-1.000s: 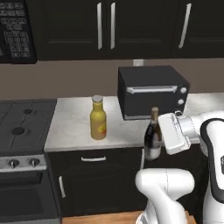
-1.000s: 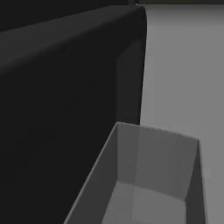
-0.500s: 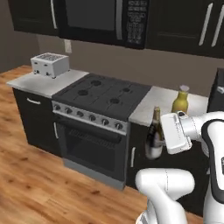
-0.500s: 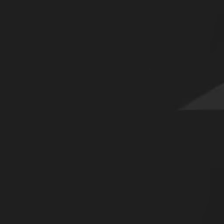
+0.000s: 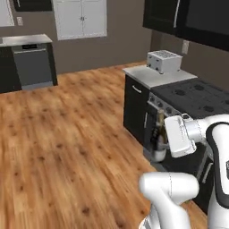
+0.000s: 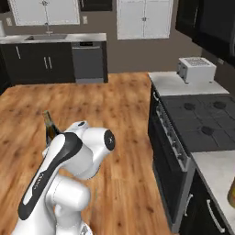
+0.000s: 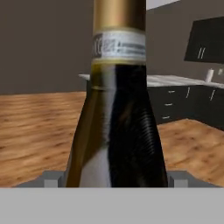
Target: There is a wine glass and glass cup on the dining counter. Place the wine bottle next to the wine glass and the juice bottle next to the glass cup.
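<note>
1. The hand grips the wine bottle, upright, carried above the wood floor.
2. The stove and toaster stand just behind.

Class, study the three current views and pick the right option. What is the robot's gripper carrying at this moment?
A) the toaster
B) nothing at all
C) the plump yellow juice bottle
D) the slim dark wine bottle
D: the wine bottle stands upright between the gripper's fingers, its dark body and pale-banded neck right before the hand camera, while the toaster sits on the counter.
</note>
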Tool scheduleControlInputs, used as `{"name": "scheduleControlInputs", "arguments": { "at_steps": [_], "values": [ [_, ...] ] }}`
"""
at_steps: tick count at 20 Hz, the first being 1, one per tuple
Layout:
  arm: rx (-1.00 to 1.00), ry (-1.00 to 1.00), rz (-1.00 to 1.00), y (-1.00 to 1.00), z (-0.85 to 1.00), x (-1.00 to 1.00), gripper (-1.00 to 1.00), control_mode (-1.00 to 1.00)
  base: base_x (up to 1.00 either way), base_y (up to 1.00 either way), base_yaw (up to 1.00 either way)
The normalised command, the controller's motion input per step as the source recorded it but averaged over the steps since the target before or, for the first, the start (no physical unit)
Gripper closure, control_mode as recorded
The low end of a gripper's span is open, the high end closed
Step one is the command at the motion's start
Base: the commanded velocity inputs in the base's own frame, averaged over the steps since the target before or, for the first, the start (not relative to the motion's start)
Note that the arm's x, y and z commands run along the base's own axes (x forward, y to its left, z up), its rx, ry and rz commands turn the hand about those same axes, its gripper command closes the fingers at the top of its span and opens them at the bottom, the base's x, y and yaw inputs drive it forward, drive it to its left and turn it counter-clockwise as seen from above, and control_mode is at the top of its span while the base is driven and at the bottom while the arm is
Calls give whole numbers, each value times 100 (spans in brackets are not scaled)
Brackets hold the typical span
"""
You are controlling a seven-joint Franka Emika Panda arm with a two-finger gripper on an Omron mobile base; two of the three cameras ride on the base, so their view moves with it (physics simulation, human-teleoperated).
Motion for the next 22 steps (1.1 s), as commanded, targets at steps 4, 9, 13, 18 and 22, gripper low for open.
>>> {"name": "scheduleControlInputs", "arguments": {
  "at_steps": [4,9,13,18,22],
  "values": [
    [0,0,0,0,0,0,100,100,0,7,89],
    [0,0,0,0,0,0,100,100,0,6,81],
    [0,0,0,0,0,0,100,100,11,6,71],
    [0,0,0,0,0,0,100,100,18,6,67],
    [0,0,0,0,0,0,100,100,33,8,48]
  ]
}}
